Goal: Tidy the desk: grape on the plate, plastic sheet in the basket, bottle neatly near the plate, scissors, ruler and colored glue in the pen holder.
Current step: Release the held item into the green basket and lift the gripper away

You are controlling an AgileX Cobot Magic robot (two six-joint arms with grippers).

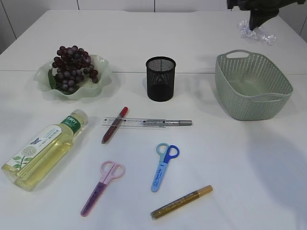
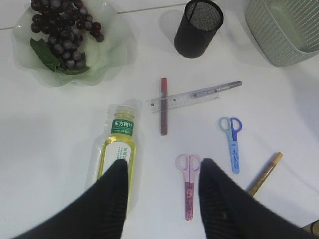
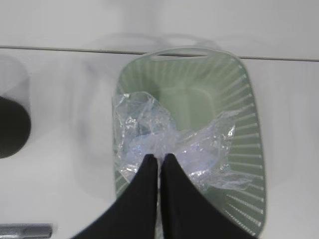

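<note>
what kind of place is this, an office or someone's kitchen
Probably a staged desk for a tidying test rather than a real office or kitchen: a bare white table with school supplies such as the blue scissors and black pen holder, plus grapes on a plate.

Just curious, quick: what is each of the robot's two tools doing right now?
Left tool: open, holding nothing, above the bottle and pink scissors.
Right tool: closed on the plastic sheet, above the basket.
</note>
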